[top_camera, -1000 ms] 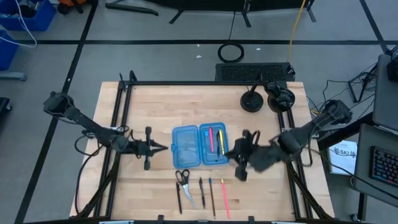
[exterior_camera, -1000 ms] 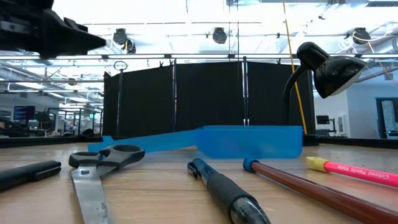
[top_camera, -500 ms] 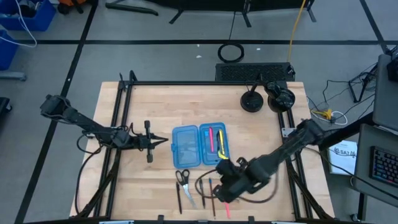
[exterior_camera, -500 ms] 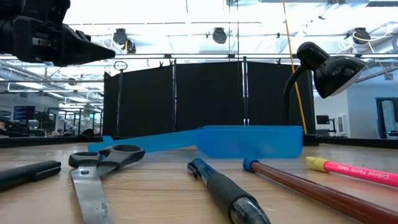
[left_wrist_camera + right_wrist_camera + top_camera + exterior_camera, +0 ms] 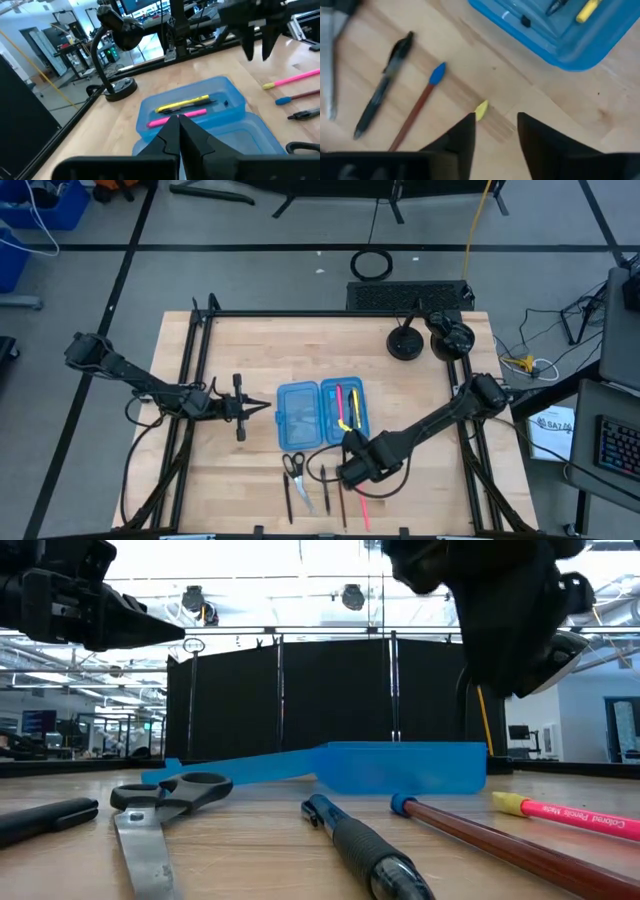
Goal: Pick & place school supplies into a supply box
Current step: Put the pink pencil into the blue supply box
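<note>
Swung down and leftward since a second ago, the right gripper (image 5: 356, 467) now sits low in the centre of the high view, over the row of loose supplies — no longer beside the box's right edge. Fingers spread apart, with nothing between them; visible in the right wrist view straddling the yellow-tipped pink pencil (image 5: 481, 110). Barely shifted over the same second, the left gripper (image 5: 262, 413) hovers at middle left of the high view, pressed together to a point (aimed at the box, holding nothing).

Supply box (image 5: 322, 414) lying open at the centre of the high view, both blue halves flat; a yellow pen (image 5: 351, 410) and a pink pen (image 5: 339, 402) already in the right half. Still outside, along the lower centre: scissors (image 5: 294, 467), a dark pen (image 5: 324, 483), a blue-capped pencil (image 5: 341, 493), with the pink pencil partly hidden under the arm.

Judged step: reaching for the next item, most likely the pink pencil — roughly a third of the task done. Next move likely calls for lowering straight down until the fingers flank the thin shaft, closing across its width, then lifting and carrying toward the box's right half. Thin round shaft, so some risk of rolling away if nudged off-centre.
</note>
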